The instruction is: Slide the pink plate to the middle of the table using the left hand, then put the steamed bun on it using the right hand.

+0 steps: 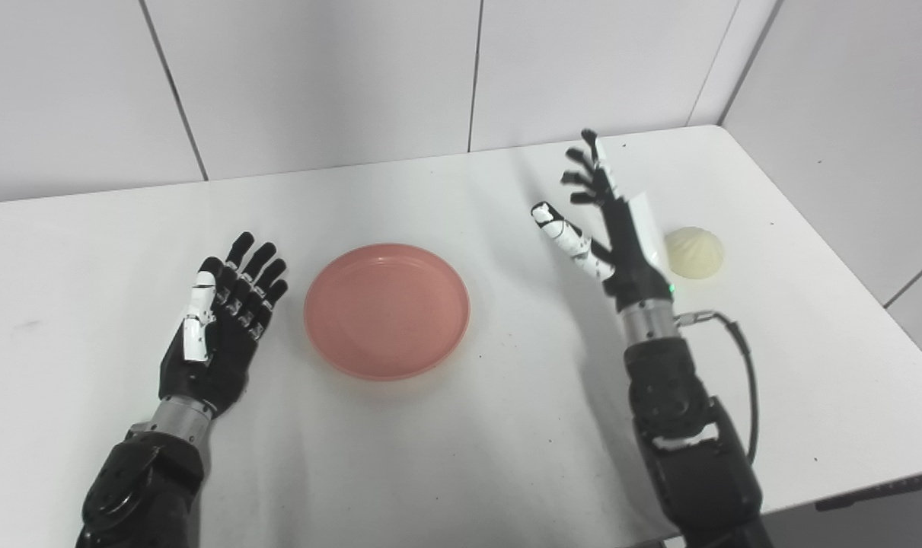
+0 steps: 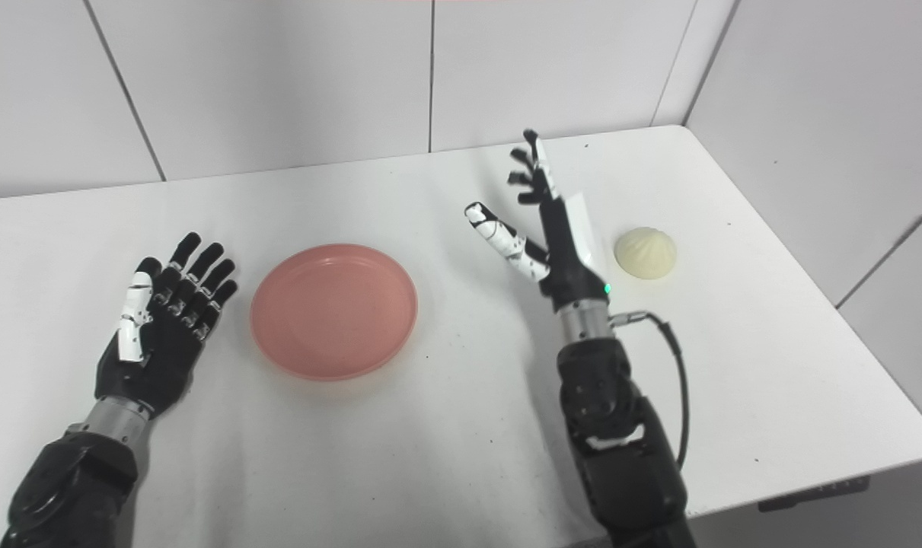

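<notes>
No readable text, labels, brands, numbers or signs anywhere in either view.

The plate [image 1: 387, 310] lies on the worktop [image 1: 461, 457] near its middle. The left hand [image 1: 221, 323] lies just left of the plate, apart from it, fingers [image 1: 256, 266] pointing away from the robot. The right hand [image 1: 609, 228] stands right of the plate (well apart from it). The steamed bun [image 1: 693, 252] rests on the worktop just right of the right hand, toward the worktop's right edge.
</notes>
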Robot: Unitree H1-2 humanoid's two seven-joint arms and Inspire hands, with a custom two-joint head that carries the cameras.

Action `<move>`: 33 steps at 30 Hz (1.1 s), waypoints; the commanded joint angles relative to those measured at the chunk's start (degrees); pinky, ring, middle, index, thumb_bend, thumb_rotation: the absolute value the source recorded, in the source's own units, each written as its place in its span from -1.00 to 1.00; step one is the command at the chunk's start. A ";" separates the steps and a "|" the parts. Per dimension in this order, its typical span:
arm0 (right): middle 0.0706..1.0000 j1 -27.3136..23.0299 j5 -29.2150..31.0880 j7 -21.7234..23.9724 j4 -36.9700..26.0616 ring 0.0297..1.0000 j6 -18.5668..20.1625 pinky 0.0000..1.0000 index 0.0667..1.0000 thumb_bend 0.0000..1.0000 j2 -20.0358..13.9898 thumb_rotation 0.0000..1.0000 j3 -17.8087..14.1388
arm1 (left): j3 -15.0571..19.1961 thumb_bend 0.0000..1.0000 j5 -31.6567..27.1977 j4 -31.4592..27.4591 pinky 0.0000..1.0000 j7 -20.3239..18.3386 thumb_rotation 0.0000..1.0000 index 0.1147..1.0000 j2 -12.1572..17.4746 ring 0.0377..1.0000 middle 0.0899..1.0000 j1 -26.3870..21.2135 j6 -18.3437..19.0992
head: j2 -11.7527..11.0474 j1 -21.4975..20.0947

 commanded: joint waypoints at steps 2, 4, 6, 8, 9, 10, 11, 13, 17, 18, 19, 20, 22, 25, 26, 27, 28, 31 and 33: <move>0.77 -2.49 -3.28 2.20 -4.46 0.49 3.89 0.21 0.90 0.54 -4.14 0.55 -1.45 | 0.70 -0.08 0.39 3.28 1.00 0.61 1.00 0.92 1.07 0.93 0.91 1.81 1.81 | -0.07 -0.48; 0.69 -2.70 -4.96 4.36 -6.12 0.50 6.74 0.24 0.85 0.54 -6.00 0.44 -1.54 | 1.13 -0.09 0.00 3.66 1.00 0.31 1.00 0.92 1.04 0.93 0.90 1.71 1.79 | -0.14 -1.25; 0.65 -2.89 -6.30 6.99 -7.47 0.50 9.25 0.32 0.76 0.58 -8.21 0.29 -1.54 | 1.37 -0.09 -0.33 3.89 1.00 -0.11 1.00 0.92 1.14 0.92 0.90 1.58 1.85 | -0.20 -2.22; 0.65 -2.99 -8.09 10.31 -8.63 0.46 11.76 0.27 0.75 0.60 -11.30 0.26 -1.49 | 1.49 -0.10 -0.53 4.37 1.00 -0.68 1.00 0.93 1.37 0.92 0.91 1.45 1.54 | -0.25 -2.58; 0.66 -3.00 -8.94 12.03 -9.02 0.44 13.11 0.25 0.73 0.62 -12.85 0.25 -1.55 | 1.56 -0.10 -0.56 4.63 1.00 -0.83 1.00 0.93 1.49 0.93 0.92 1.36 1.46 | -0.31 -3.17; 0.67 -2.90 -9.81 13.63 -9.20 0.47 14.22 0.26 0.72 0.65 -14.47 0.19 -1.65 | 1.62 -0.10 -0.57 4.84 1.00 -0.98 1.00 0.93 1.58 0.94 0.92 1.29 1.43 | -0.31 -3.17; 0.69 -2.86 -10.79 15.31 -9.39 0.47 15.44 0.27 0.72 0.66 -15.88 0.13 -1.64 | 1.68 -0.09 -0.58 4.98 1.00 -1.05 1.00 0.93 1.64 0.94 0.92 1.22 1.43 | -0.34 -3.46; 0.70 -2.71 -11.45 18.22 -9.63 0.54 16.98 0.30 0.72 0.66 -18.61 0.04 -1.97 | 1.81 -0.09 -0.62 5.53 1.00 -1.32 1.00 0.93 1.78 0.94 0.92 1.08 1.28 | -0.34 -3.70; 0.71 -2.33 -10.22 21.43 -8.70 0.66 19.16 0.43 0.71 0.70 -22.17 -0.18 -3.15 | 2.22 -0.09 -0.90 5.84 1.00 -1.46 1.00 0.93 1.78 0.92 0.91 0.95 1.55 | -0.37 -4.15; 0.71 -2.25 -10.09 22.23 -8.29 0.66 19.90 0.43 0.71 0.71 -22.90 -0.18 -3.37 | 2.34 -0.09 -0.93 6.01 1.00 -1.48 1.00 0.92 1.79 0.92 0.91 0.88 1.58 | -0.41 -4.61; 0.71 -2.22 -10.03 22.77 -8.05 0.63 20.39 0.40 0.70 0.72 -23.34 -0.21 -3.48 | 2.41 -0.10 -0.92 6.14 1.00 -1.50 1.00 0.93 1.79 0.92 0.91 0.83 1.58 | -0.41 -4.61; 0.71 -2.24 -10.29 23.69 -7.77 0.62 20.95 0.38 0.69 0.72 -24.13 -0.22 -3.39 | 2.53 -0.10 -0.95 6.33 1.00 -1.53 1.00 0.94 1.80 0.93 0.91 0.77 1.53 | -0.42 -4.75; 0.71 -2.27 -10.63 24.92 -6.98 0.60 21.44 0.36 0.68 0.71 -25.57 -0.24 -3.37 | 2.64 -0.10 -0.98 6.31 1.00 -1.59 1.00 0.92 1.81 0.91 0.90 0.73 1.64 | -0.42 -4.82; 0.77 -2.64 -12.64 28.02 -5.46 0.67 22.08 0.41 0.70 0.74 -26.77 -0.18 -4.94 | 2.74 -0.12 -1.09 5.98 1.00 -1.70 1.00 0.95 1.88 0.93 0.92 0.72 2.15 | -0.41 -4.91; 0.77 -2.85 -13.40 29.16 -5.07 0.68 22.26 0.41 0.70 0.74 -26.85 -0.18 -5.73 | 2.81 -0.12 -1.17 6.20 1.00 -1.79 1.00 0.95 1.94 0.93 0.92 0.67 2.10 | -0.41 -4.91; 0.79 -3.03 -13.94 29.98 -4.76 0.70 22.34 0.43 0.71 0.75 -26.98 -0.18 -6.27 | 2.85 -0.12 -1.28 6.48 1.00 -1.90 1.00 0.95 2.01 0.94 0.92 0.60 1.99 | -0.43 -5.13; 0.80 -3.18 -14.31 30.49 -4.60 0.71 22.33 0.44 0.71 0.75 -26.94 -0.18 -6.58 | 2.88 -0.12 -1.37 6.75 1.00 -1.97 1.00 0.95 2.08 0.94 0.92 0.52 1.86 | -0.46 -5.37; 0.80 -3.47 -15.61 31.16 -2.92 0.72 22.33 0.46 0.72 0.74 -28.16 -0.16 -6.60 | 2.83 -0.11 -1.63 6.65 1.00 -1.97 1.00 0.95 2.26 0.93 0.92 0.52 2.01 | -0.38 -5.75; 0.82 -3.40 -16.41 31.28 -1.89 0.76 22.32 0.51 0.73 0.79 -29.06 -0.05 -6.20 | 2.86 -0.11 -1.84 6.39 1.00 -1.87 1.00 0.94 2.34 0.93 0.92 0.57 2.41 | -0.30 -5.87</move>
